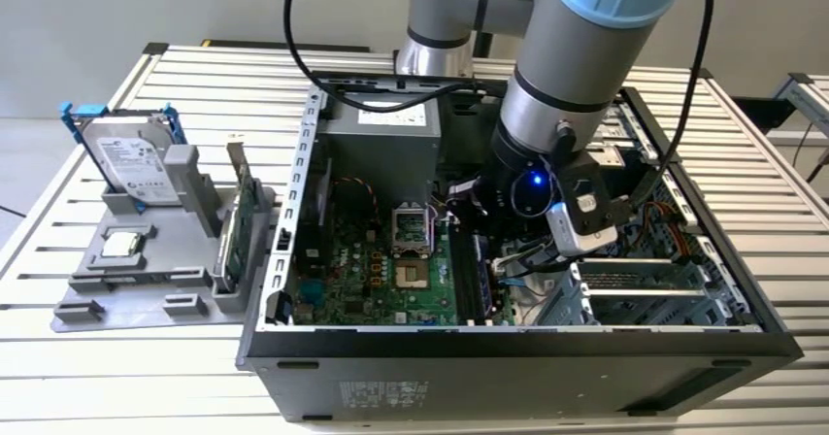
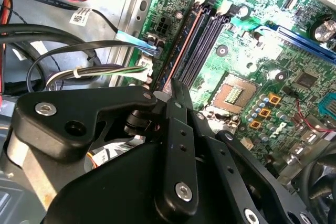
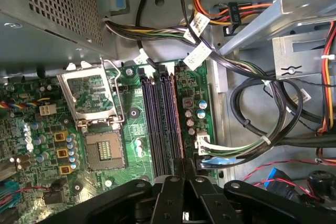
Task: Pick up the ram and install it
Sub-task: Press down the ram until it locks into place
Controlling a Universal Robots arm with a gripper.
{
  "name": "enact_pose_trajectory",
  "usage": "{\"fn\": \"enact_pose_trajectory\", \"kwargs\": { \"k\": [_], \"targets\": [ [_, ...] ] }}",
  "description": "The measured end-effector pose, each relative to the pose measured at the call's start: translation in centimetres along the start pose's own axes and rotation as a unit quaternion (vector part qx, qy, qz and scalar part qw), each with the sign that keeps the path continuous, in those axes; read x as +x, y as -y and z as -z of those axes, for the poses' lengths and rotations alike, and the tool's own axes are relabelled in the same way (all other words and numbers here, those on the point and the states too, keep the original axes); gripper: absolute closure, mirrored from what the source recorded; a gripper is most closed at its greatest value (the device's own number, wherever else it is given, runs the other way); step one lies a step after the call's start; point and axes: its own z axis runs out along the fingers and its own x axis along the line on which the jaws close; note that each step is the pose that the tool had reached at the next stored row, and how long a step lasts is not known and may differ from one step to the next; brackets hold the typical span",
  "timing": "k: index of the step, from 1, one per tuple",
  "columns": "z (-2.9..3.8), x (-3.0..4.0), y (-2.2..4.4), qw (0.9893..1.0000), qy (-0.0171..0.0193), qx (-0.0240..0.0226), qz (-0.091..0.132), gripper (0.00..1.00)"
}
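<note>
The gripper [image 3: 184, 174] is low inside the open computer case [image 1: 518, 343], over the memory slots [image 3: 157, 124] on the green motherboard [image 1: 376, 270]. In both wrist views its fingers are drawn close together on the near end of a thin strip. That strip appears to be the top edge of the ram [image 3: 176, 124], though edge-on this is not certain. The ram stands upright along the slot furthest from the processor socket [image 3: 102, 150], on the side of the cable bundle [image 3: 252, 145].

Handling, as a judgement:
- The ram is light, thin and stiff.
- It is fragile at the chips and along the contact edge.
- The flat faces near the top edge are the proper place for a grip, held square so that the stick does not tilt in the slot.
- A narrow pinch on a smooth board may slip under a downward push.

Containers:
- The case holds the motherboard, the open empty processor socket, loose cables and drive bays on the exterior view's right.
- The grey stand [image 1: 130, 280], left of the case in the exterior view, holds a hard drive [image 1: 130, 158] in a blue frame, an upright green card [image 1: 237, 226] and a small square chip [image 1: 120, 244].
</note>
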Motion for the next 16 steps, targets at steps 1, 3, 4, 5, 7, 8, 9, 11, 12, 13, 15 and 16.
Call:
{"fn": "enact_pose_trajectory", "kwargs": {
  "k": [1,3,4,5,7,8,9,11,12,13,15,16],
  "targets": [
    [0.00,0.00,0.00,1.0000,0.0000,0.0000,0.000,1.00],
    [0.00,0.01,0.00,1.0000,0.0000,0.0000,0.000,1.00],
    [0.00,0.01,0.00,1.0000,0.0000,0.0000,0.000,1.00],
    [0.00,0.01,0.00,1.0000,0.0000,0.0000,0.000,1.00],
    [-0.01,0.01,0.00,1.0000,0.0000,0.0000,0.000,1.00],
    [-0.01,0.01,0.00,1.0000,0.0000,0.0000,0.000,1.00],
    [-0.01,0.01,0.00,1.0000,0.0000,0.0000,0.000,1.00],
    [-0.01,0.01,0.00,1.0000,0.0000,0.0000,0.001,1.00],
    [-0.01,0.01,0.00,1.0000,0.0000,0.0000,0.002,1.00],
    [-0.01,0.01,0.00,1.0000,0.0001,0.0001,0.004,1.00],
    [-0.01,0.01,0.00,1.0000,0.0001,0.0003,0.009,1.00],
    [-0.01,0.02,0.00,0.9999,0.0002,0.0004,0.012,1.00]
  ]
}}
